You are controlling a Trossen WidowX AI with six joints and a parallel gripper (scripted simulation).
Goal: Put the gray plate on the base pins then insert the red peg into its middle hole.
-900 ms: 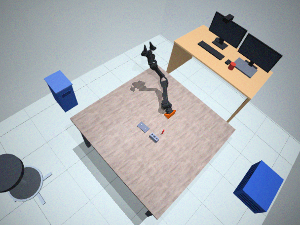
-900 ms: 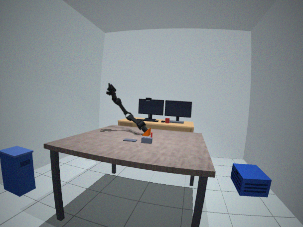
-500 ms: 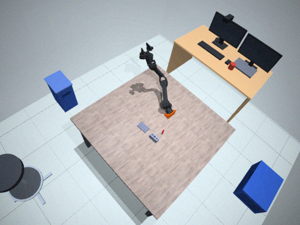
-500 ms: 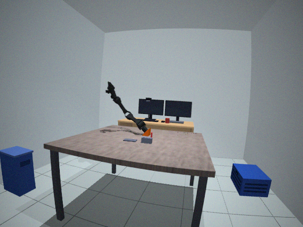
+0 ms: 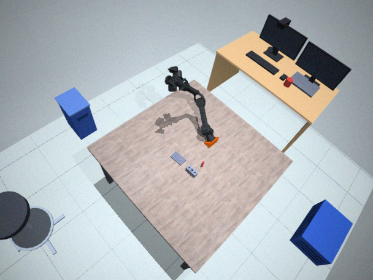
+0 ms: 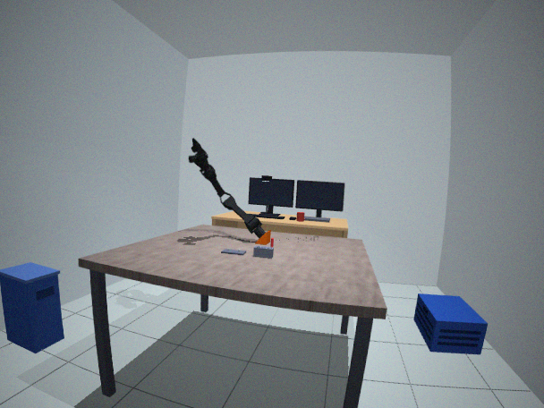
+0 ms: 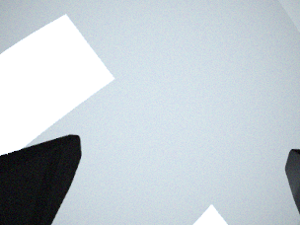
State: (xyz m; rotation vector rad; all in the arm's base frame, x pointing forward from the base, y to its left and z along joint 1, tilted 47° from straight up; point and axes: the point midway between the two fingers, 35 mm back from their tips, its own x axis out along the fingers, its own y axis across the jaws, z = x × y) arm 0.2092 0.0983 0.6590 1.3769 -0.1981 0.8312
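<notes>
The gray base [image 5: 175, 158] [image 6: 230, 251], a thin flat slab with two small pins, lies on the table. The gray plate [image 5: 194, 175] [image 6: 263, 253], a thicker block with three holes, lies on the table beside the base, apart from it; its pins are bare. The red peg [image 5: 202, 164] [image 6: 272, 242] stands upright beside the plate, on the side toward the orange arm mount. My gripper [image 5: 167, 74] [image 6: 191, 149] is raised high and far from all three, beyond the table's back corner side. In the wrist view, my gripper [image 7: 188, 155] is wide open with nothing between its fingers.
The orange arm mount [image 5: 211, 142] [image 6: 264, 238] is on the wooden table [image 5: 172, 196] [image 6: 313, 277], behind the parts. A desk [image 5: 294, 105] with monitors, a keyboard and a red mug [image 5: 288, 82] stands behind. Blue cabinets and a stool stand on the floor.
</notes>
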